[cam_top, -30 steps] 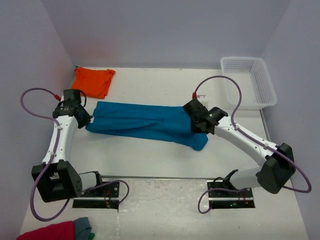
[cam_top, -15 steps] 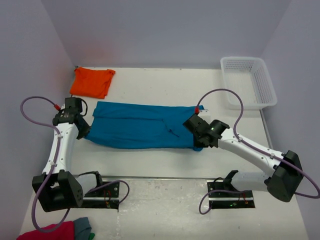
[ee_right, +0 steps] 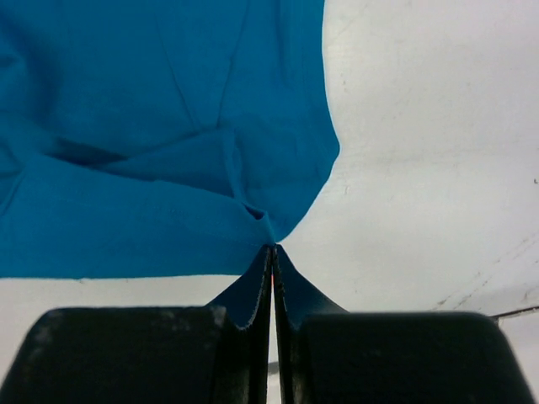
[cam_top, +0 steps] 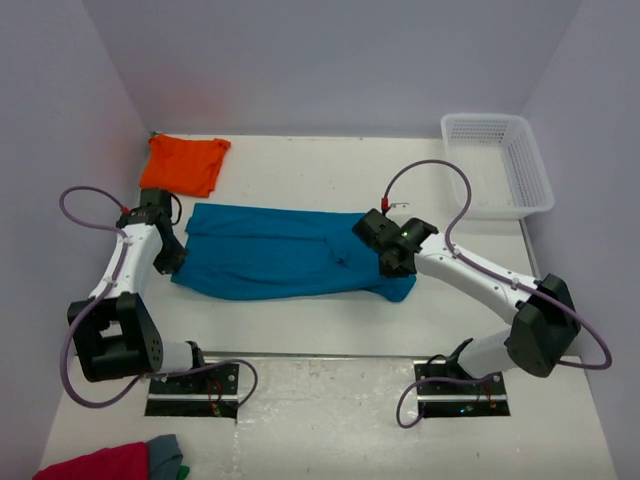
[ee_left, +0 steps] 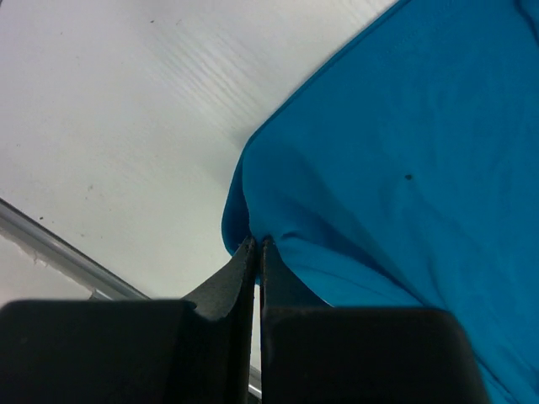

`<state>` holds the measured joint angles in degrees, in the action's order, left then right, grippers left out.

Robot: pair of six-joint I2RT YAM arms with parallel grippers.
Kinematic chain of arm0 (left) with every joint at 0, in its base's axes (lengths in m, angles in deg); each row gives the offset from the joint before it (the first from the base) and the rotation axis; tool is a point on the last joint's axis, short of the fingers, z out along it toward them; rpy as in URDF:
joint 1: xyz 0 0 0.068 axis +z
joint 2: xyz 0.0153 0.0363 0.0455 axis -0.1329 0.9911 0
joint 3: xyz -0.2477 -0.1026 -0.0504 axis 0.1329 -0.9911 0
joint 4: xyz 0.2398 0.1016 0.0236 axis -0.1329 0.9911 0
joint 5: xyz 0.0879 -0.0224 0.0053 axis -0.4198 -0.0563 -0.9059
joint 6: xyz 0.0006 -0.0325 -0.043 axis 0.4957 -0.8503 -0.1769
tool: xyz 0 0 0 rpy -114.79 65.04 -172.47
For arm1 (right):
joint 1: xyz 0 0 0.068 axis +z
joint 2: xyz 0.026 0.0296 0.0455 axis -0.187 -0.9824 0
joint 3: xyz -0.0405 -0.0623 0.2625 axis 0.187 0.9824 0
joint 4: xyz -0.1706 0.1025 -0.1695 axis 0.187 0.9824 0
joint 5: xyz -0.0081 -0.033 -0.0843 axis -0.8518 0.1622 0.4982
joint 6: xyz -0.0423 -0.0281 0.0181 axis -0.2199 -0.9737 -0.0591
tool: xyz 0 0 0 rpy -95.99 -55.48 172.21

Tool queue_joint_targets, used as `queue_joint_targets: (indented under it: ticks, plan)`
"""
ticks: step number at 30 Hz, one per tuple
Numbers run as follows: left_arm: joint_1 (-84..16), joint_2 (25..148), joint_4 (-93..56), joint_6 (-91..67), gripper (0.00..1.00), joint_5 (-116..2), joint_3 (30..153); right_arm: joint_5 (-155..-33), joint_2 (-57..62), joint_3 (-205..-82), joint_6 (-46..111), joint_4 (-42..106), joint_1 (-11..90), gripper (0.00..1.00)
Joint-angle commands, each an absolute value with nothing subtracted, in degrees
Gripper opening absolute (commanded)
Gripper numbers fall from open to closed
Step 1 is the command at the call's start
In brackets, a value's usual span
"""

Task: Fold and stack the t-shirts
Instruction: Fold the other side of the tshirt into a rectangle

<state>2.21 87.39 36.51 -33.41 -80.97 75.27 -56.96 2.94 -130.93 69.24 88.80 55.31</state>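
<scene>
The white desk [cam_top: 300,325] is carrying the blue shirt [cam_top: 270,260], which is lying spread flat between both sets of jaws. The orange shirt [cam_top: 185,165] is lying beyond the left jaws. The left jaws and right jaws are each pinching the blue shirt's edge.

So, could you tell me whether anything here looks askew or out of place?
Nothing spilled or damaged. The teal t-shirt lies slightly skewed, creases bunched at the corner pinched by the right claw. A crimson cloth sits apart at the near-left.
</scene>
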Motion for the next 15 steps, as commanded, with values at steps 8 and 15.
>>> queue_joint_targets:
  ticks: [8, 15]
  plan:
    - [2.4, 96.6, 32.5, -31.4, 0.0, -82.6, 86.9, -52.7, -1.5, -137.2, 63.6, 85.9, 48.3, 0.0]
    - [2.4, 102.7, 31.9, -32.4, 0.0, -82.6, 91.4, -54.4, -4.9, -139.1, 59.2, 82.5, 43.7, 0.0]
